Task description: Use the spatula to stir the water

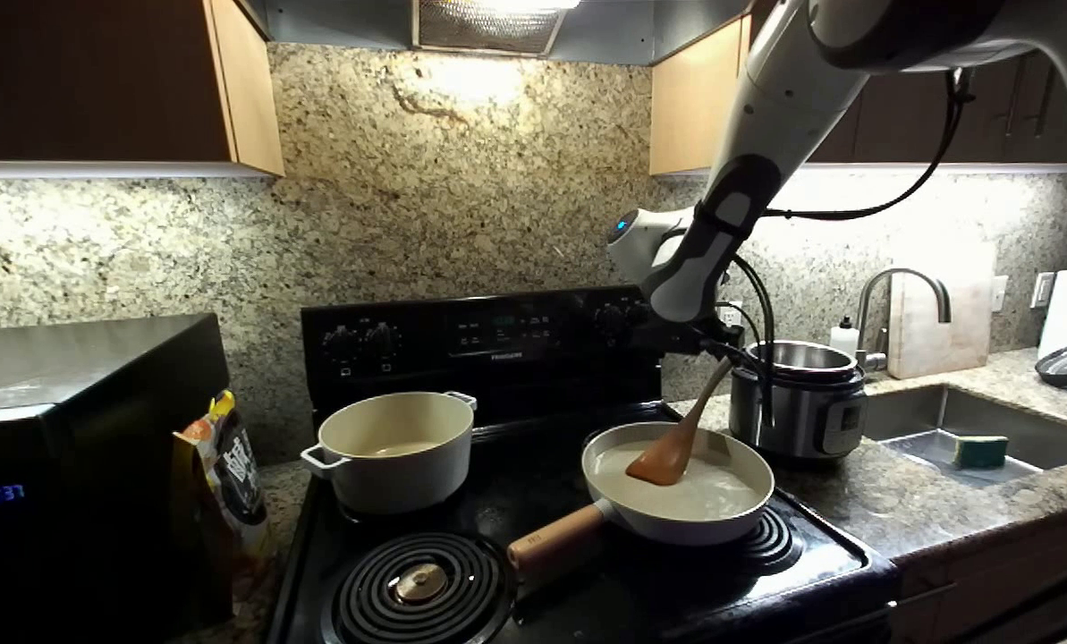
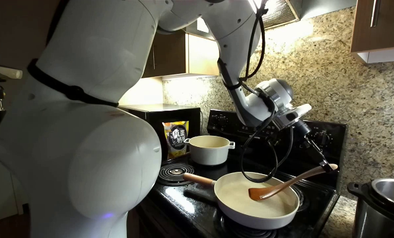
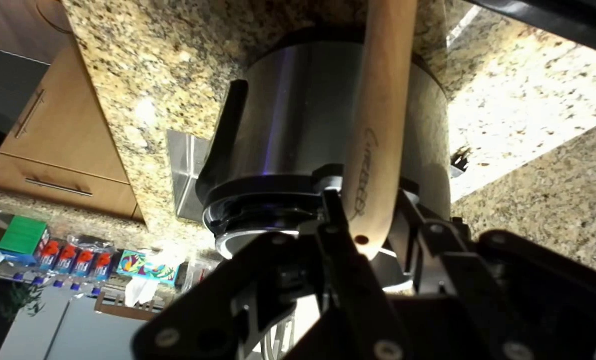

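The wooden spatula (image 1: 667,456) slants into the round cream-white frying pan (image 1: 667,532), blade down and handle up. Its blade rests in the shallow, pale water (image 1: 716,492). In an exterior view, the spatula (image 2: 269,191) leans from the pan (image 2: 249,220) up to my gripper (image 2: 328,166), and the water (image 2: 238,195) looks whitish. In the wrist view, my gripper (image 3: 368,200) is shut on the spatula's handle (image 3: 380,115) near its end, with one finger on each side. The blade and the pan are out of the wrist view.
A cream two-handled pot (image 1: 408,474) stands on the stove's back left. A steel cooker (image 1: 797,411) stands on the counter beside the pan. The pan's wooden handle (image 1: 555,535) juts toward the front burner (image 1: 419,586). The stove's control panel (image 1: 497,335) rises behind.
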{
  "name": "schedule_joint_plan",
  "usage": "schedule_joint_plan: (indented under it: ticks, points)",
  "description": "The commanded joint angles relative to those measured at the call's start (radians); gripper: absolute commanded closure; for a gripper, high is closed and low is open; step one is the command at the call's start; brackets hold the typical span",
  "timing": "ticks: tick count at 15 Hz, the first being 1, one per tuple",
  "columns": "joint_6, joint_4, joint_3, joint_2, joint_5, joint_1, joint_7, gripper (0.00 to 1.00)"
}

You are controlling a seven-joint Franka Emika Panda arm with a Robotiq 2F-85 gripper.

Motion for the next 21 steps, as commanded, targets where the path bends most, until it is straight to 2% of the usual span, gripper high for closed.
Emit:
schedule_joint_plan:
  ticks: [1, 5, 8, 16, 21]
  points:
    - [-0.029, -0.096, 0.06, -0.092, -0.039, -0.033, 0.03, 0.89]
    - [-0.066, -0.088, 0.106, -0.083, -0.024, -0.037, 0.034, 0.89]
    - [-0.119, -0.035, 0.126, -0.047, -0.015, -0.037, 0.055, 0.89]
    - [-0.263, 0.067, 0.125, -0.022, -0.017, -0.066, 0.101, 0.89]
    - [-0.283, 0.032, 0.129, -0.047, -0.02, -0.091, 0.112, 0.89]
